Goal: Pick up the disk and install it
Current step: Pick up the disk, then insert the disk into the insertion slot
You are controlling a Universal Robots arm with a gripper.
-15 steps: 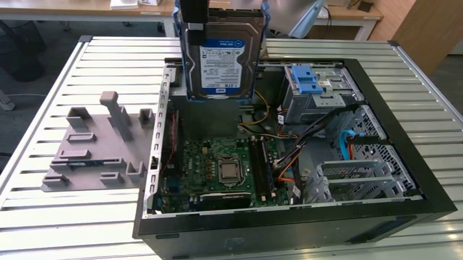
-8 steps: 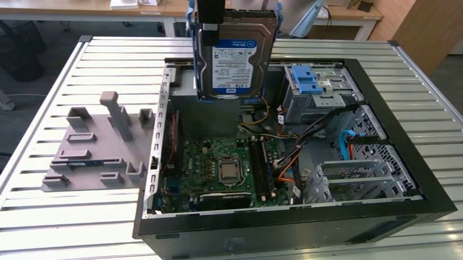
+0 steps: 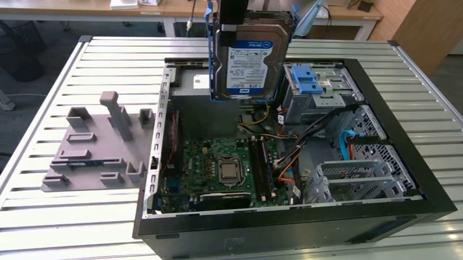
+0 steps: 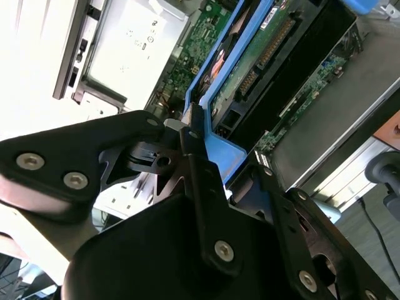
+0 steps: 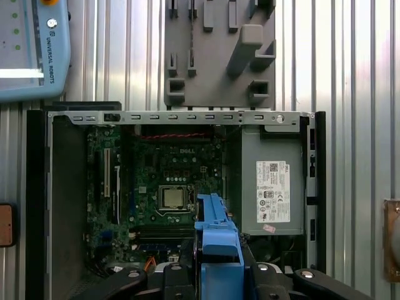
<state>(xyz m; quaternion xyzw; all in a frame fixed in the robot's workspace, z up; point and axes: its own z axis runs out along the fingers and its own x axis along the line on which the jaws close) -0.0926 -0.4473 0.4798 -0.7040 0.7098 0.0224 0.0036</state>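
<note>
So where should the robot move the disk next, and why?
Probably sideways, toward the exterior view's right, over the empty metal bay nearer the camera. The gripper holds the disk upright above the open computer, away from that bay, not yet lined up with it.

A silver disk (image 3: 252,59) with a white-and-blue label is framed by a bright blue carrier (image 3: 214,65). The hand (image 4: 215,156) is seen in black. The computer case (image 3: 407,141) is coloured black, its motherboard (image 3: 217,157) green, and its power supply (image 5: 272,181) grey with a white sticker. A fixture plate (image 3: 87,146) is rendered in plain matte grey. The worktop (image 3: 108,59) is patterned with pale silver-grey parallel ribs.
</note>
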